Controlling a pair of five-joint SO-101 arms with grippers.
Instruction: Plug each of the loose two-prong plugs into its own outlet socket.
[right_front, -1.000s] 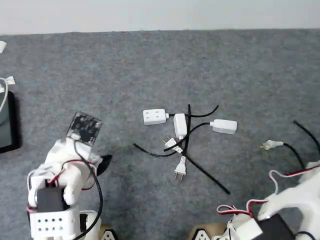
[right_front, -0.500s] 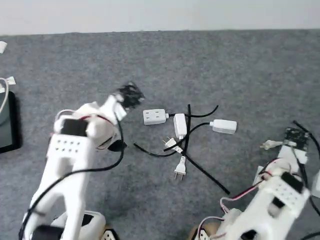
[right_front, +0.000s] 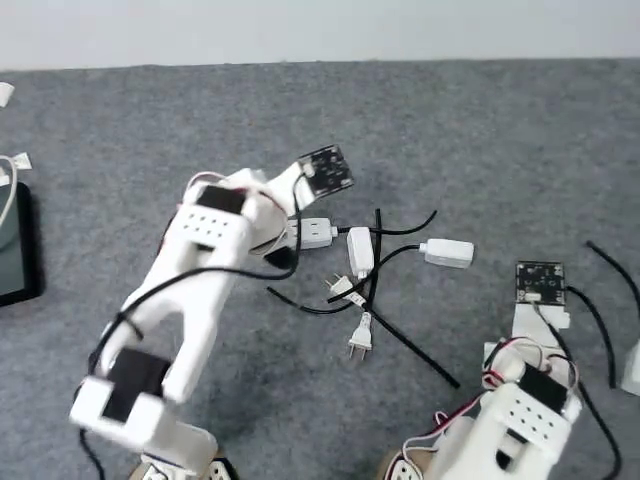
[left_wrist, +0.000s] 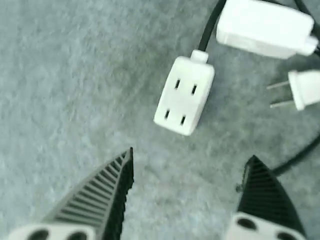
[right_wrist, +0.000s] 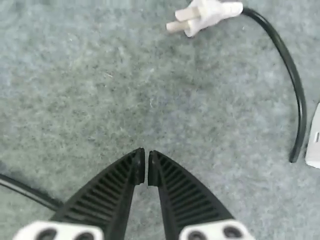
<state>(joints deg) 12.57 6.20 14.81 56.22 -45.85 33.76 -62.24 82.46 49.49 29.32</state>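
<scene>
Three white outlet blocks on black cords lie mid-table: one (right_front: 318, 233) beside my left arm (right_front: 215, 250), one (right_front: 360, 250) in the middle, one (right_front: 447, 252) to the right. Two loose plugs (right_front: 345, 290) (right_front: 360, 338) lie just in front of them. My left gripper (left_wrist: 190, 162) hangs open just short of the outlet block (left_wrist: 184, 102), with a plug (left_wrist: 300, 90) and another block (left_wrist: 265, 27) beyond. My right gripper (right_wrist: 145, 156) is shut and empty above the carpet, short of a third plug (right_wrist: 207, 12) on its black cord (right_wrist: 295, 85).
Grey carpet covers the table. A dark flat device (right_front: 12, 245) lies at the left edge, and a white object (right_front: 630, 365) at the right edge. Black cords (right_front: 400, 345) cross among the outlets. A pale wall runs along the far edge.
My left arm has swung from the near left out to the leftmost outlet block. My right arm has moved from the near right corner to short of the plug on the right.
</scene>
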